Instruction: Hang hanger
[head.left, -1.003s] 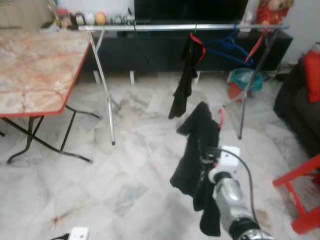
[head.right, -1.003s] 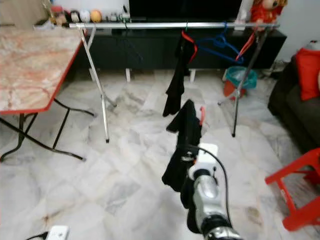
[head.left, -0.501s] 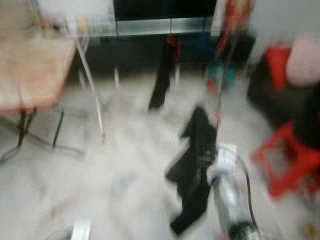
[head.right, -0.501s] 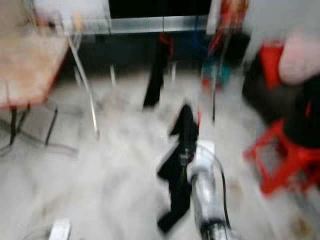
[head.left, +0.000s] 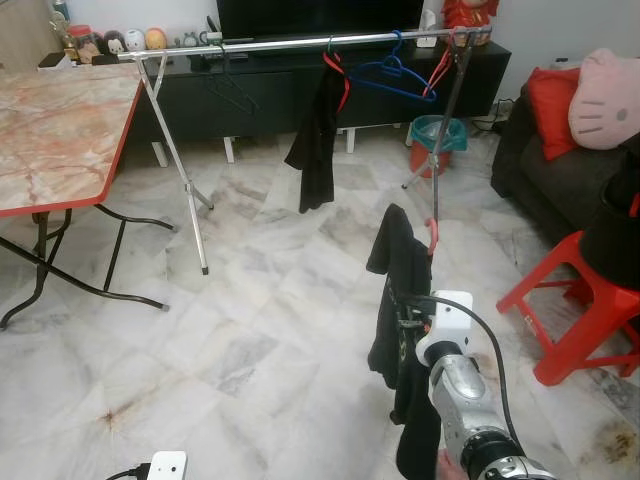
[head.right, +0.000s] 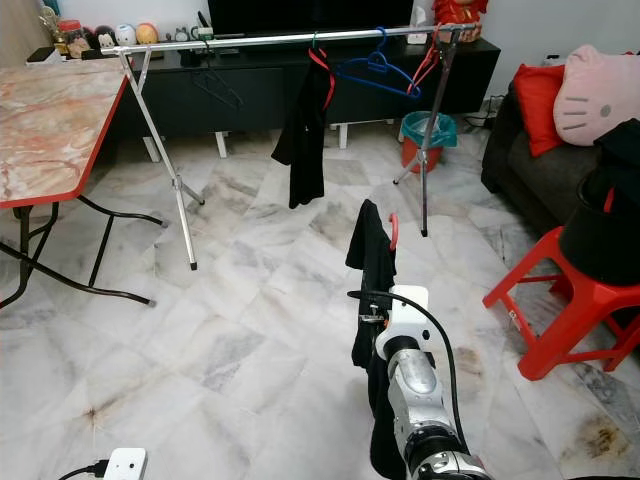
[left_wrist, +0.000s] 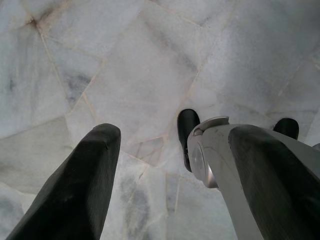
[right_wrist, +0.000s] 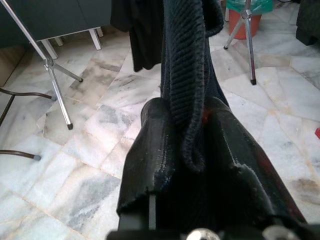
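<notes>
My right gripper (right_wrist: 187, 131) is shut on a red hanger (head.left: 432, 235) that carries a black knit garment (head.left: 400, 290). I hold it up over the marble floor, well short of the silver clothes rail (head.left: 300, 42). The garment drapes over the fingers (right_wrist: 155, 150) and hides most of the hanger. On the rail hang another black garment (head.left: 318, 130) on a red hanger, a blue hanger (head.left: 385, 72), a bare black hanger (head.left: 228, 92) and a red one (head.left: 440, 65). My left gripper (left_wrist: 175, 135) hangs open above the floor tiles, near my feet.
A marble-topped folding table (head.left: 60, 130) stands at the left. At the right are a red stool (head.left: 590, 310) and a dark sofa (head.left: 545, 165) with a red cushion. A teal bin (head.left: 433, 135) sits by the rack's right leg. The white camera mount on my left gripper shows above the floor.
The whole view has shifted and blurred, then steadied: the camera moved, so the rack now sits further left and higher. The garment stays in my right gripper.
</notes>
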